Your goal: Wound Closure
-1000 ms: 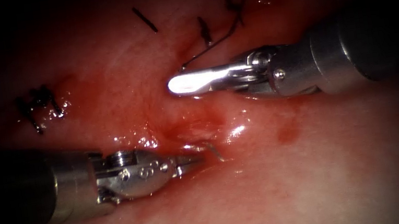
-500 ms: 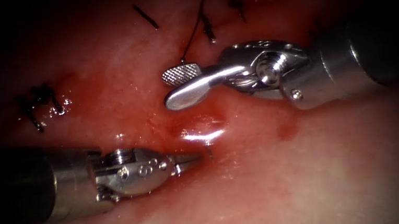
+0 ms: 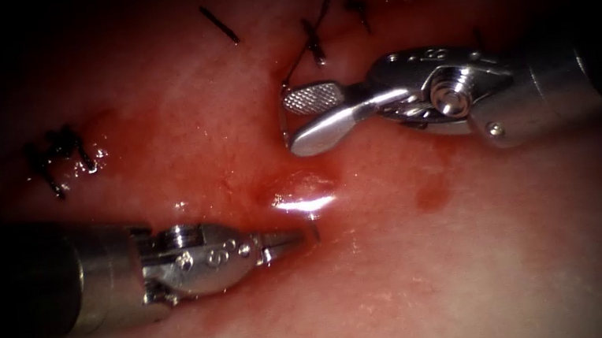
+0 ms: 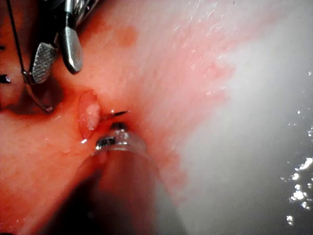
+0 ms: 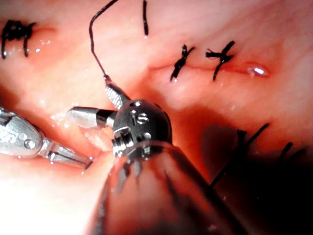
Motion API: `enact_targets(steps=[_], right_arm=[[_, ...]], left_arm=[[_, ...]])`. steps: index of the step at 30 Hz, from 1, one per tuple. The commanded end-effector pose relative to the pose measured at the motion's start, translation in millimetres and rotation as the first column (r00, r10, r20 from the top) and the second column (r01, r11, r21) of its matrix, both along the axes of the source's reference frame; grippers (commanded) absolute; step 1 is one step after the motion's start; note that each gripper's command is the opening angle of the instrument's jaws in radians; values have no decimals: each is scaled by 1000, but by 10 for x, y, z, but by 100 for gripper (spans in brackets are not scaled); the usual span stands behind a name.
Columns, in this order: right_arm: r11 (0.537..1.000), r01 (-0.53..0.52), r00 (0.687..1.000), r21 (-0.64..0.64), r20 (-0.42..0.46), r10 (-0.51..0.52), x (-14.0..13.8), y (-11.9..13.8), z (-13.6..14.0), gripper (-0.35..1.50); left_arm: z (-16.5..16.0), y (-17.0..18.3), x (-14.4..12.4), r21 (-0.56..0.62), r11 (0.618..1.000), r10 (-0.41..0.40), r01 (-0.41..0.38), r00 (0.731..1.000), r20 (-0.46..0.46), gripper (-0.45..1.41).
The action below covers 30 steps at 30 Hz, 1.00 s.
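My left tool [image 3: 303, 236] comes in from the lower left, its jaws shut just beside the needle's tip where it comes out of the tissue [image 3: 452, 274] beside a raised, wet lip of the cut [image 3: 301, 190]. In the left wrist view that tip [image 4: 120, 113] shows just past the left tool [image 4: 117, 126]. The needle's curved tail [image 3: 282, 120] stands out of the tissue by my right tool [image 3: 292, 121], which is open and holds nothing. Dark thread [image 3: 311, 24] runs up from the tail. The needle's middle is buried.
Finished dark stitches sit at the far left [image 3: 57, 161] and above the right tool [image 3: 311, 41], with a cut thread end [image 3: 218, 26] nearby. Red fluid [image 3: 433, 197] stains the tissue around the cut. Pale tissue spreads along the near edge.
My right tool has opened, let go of the needle's tail and drawn back to the right. The left tool has stayed almost still beside the needle's tip.
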<state>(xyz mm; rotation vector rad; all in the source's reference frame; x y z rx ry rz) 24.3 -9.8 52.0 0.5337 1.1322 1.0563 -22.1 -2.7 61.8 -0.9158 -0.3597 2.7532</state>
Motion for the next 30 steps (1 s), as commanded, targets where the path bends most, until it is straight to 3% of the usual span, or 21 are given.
enact_targets(steps=[1,9,17,24,28,30], right_arm=[[1000,1,1000,3,2,-1,-2,-8,4,125],[999,-32,999,-2,17,32,-10,-2,10,125],[997,-66,997,-44,25,67,20,9,39,123],[997,-53,998,-56,27,55,42,8,47,120],[995,-37,998,-89,47,42,47,9,52,110],[994,-31,998,-102,52,37,48,8,54,95]], left_arm=[[4,-11,-6,4,1000,1,-1,1000,1,-20],[4,-11,-7,4,1000,1,-1,1000,1,-20],[4,-11,-6,4,1000,1,-1,1000,1,-20],[4,-11,-4,4,1000,4,-4,1000,3,-20],[4,-11,-4,4,1000,3,-3,1000,2,-20],[4,-11,-4,4,1000,3,-3,1000,3,-20]])
